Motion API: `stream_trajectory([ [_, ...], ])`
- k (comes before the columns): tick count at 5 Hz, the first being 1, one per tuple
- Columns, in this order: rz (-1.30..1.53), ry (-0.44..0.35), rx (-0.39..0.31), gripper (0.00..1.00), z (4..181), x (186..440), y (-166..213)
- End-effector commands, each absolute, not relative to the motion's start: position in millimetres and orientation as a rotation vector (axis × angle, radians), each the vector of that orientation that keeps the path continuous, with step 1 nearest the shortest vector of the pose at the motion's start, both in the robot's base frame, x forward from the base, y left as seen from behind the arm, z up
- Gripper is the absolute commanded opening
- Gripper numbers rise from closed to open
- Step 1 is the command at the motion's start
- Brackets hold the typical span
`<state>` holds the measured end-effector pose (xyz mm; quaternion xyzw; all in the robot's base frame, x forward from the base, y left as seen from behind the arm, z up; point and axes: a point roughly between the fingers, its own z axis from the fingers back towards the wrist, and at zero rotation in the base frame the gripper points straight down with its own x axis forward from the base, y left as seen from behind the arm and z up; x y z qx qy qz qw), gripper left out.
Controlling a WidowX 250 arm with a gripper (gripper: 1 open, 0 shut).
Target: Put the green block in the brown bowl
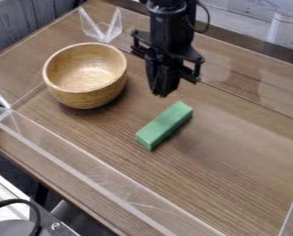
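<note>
Gripper [165, 89] above green block [165, 125]

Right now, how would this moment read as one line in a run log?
tool: above table, empty | green block: on table, unheld | brown bowl: empty

I work over a wood-grain table [235, 138] fenced by low clear plastic walls [63, 152]. Beyond the table's far edge the room shows pale and blurred; off its near left corner, dark cables [14, 217] curl.
</note>
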<state>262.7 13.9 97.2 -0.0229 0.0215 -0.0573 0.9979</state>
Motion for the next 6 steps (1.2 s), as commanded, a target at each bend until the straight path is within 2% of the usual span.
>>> stream_trajectory([
  [1,-0.117,0.0,-0.049,1.0,104.7,268.1,15.0],
  [2,-0.118,0.006,-0.054,1.0,100.7,268.3,14.8],
  [3,-0.119,0.018,-0.053,1.0,89.6,269.4,15.7],
  [6,-0.127,0.049,-0.055,1.0,48.4,266.4,16.9],
])
